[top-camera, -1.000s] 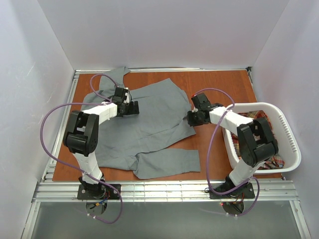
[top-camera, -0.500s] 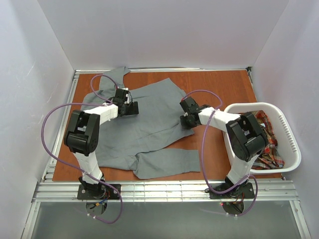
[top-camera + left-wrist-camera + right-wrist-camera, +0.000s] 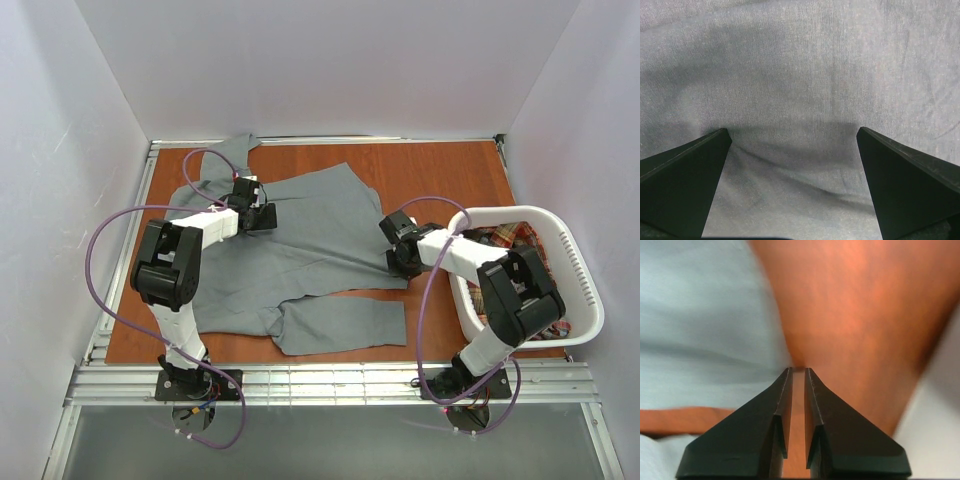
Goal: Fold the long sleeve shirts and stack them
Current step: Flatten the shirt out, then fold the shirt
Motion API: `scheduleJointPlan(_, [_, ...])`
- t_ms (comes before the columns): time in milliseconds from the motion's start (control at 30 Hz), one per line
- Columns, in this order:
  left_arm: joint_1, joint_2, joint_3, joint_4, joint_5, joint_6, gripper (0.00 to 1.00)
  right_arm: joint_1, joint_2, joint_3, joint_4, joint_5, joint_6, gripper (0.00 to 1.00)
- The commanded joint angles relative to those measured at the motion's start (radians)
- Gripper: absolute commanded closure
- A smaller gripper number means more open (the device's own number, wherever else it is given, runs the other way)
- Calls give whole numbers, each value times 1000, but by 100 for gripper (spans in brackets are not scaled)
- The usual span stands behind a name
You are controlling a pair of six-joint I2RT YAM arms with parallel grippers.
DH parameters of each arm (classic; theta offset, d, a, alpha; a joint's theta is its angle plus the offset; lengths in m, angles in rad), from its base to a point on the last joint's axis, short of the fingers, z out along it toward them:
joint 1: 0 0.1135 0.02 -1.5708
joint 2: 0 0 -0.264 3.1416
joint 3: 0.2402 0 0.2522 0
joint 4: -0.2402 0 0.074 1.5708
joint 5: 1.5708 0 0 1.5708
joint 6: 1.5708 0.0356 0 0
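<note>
A plain grey long sleeve shirt [image 3: 310, 235] lies spread over the left and middle of the brown table [image 3: 440, 180]. My left gripper [image 3: 265, 215] rests low on its upper chest, jaws wide open, with cloth [image 3: 800, 75] filling the gap between the fingers [image 3: 690, 170]. My right gripper [image 3: 404, 266] is at the shirt's right hem corner. In the right wrist view the grey cloth [image 3: 705, 330] tapers to a point at the nearly closed fingertips of that gripper [image 3: 798, 369], which pinch its edge. A plaid shirt [image 3: 508, 238] lies in the basket.
A white slotted laundry basket [image 3: 582, 272] stands at the table's right edge, close to my right arm. One grey sleeve [image 3: 335, 325] lies near the front edge, and another sleeve [image 3: 232, 152] reaches the back left corner. White walls enclose three sides.
My right gripper swung left to the shirt's edge, closed, then moved right and toward the front, dragging the hem corner with it. The left gripper stayed open in place.
</note>
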Motion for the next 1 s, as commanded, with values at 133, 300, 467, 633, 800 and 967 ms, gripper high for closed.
scheduleJointPlan(133, [1,-98,-15,-68,71,-4,2,-17,-139,142,-151,-17,-20,79])
scheduleJointPlan(300, [0,-406,-82,-91,143,-79,2,-8,-113,298,-65,-144,-97,64])
scheduleJointPlan(467, [-1,-569,-208,-158,188,-113,2,-75,14,435,47,-224,-100,53])
scheduleJointPlan(633, [-1,-612,-314,-215,208,-131,2,-206,173,506,130,-415,-27,41])
scheduleJointPlan(800, [0,-618,-404,-186,238,-138,2,-270,314,547,172,-584,36,35])
scheduleJointPlan(967, [-1,-594,-434,-154,263,-110,2,-281,399,569,207,-699,50,34])
